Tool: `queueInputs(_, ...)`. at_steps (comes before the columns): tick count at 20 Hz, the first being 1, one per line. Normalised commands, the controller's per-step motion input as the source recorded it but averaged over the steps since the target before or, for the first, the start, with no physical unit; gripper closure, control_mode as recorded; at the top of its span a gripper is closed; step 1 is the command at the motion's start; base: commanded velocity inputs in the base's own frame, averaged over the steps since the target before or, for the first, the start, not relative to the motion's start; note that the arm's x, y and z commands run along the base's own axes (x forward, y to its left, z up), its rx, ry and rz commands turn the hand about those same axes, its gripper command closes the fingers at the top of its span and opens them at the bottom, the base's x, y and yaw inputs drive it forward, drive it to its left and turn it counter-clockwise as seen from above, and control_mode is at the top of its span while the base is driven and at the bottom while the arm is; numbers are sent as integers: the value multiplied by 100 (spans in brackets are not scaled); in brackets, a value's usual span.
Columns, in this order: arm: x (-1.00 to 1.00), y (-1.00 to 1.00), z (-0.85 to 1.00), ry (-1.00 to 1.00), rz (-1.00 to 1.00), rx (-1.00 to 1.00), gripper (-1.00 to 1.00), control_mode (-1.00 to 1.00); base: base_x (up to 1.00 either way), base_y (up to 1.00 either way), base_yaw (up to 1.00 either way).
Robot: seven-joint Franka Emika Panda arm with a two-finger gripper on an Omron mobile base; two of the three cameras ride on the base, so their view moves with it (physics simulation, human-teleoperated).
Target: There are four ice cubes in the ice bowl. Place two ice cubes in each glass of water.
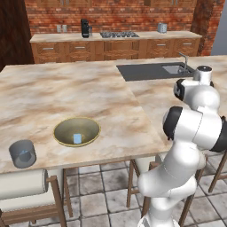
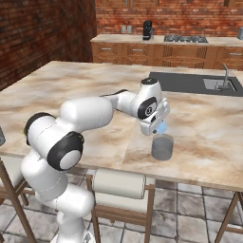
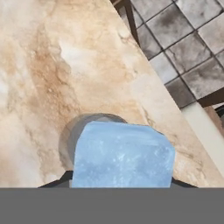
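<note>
The two-finger gripper [image 2: 160,129] pinches a pale blue translucent ice cube [image 3: 122,155] directly above a short grey-blue translucent tumbler [image 2: 163,147] on the beige marble island counter [image 2: 204,128]. A matching tumbler [image 1: 22,154] stands by the counter's near edge, beside the wide olive-yellow gold-rimmed bowl [image 1: 66,127] holding another ice cube [image 1: 77,138].

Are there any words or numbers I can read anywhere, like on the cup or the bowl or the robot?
None. No words, numbers or labels show on the ice bowl, the two glasses, the ice cube in the claw, or the counter. The small appliances at the back are too small to tell.
</note>
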Motion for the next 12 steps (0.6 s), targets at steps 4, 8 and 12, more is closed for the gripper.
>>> queueInputs(4,4,0,-20,0,0,0,100,-100,0,0,0)
queueInputs(8,12,0,-25,0,0,0,100,-100,0,0,0)
queueInputs(12,18,0,-22,0,0,0,100,-100,0,0,0)
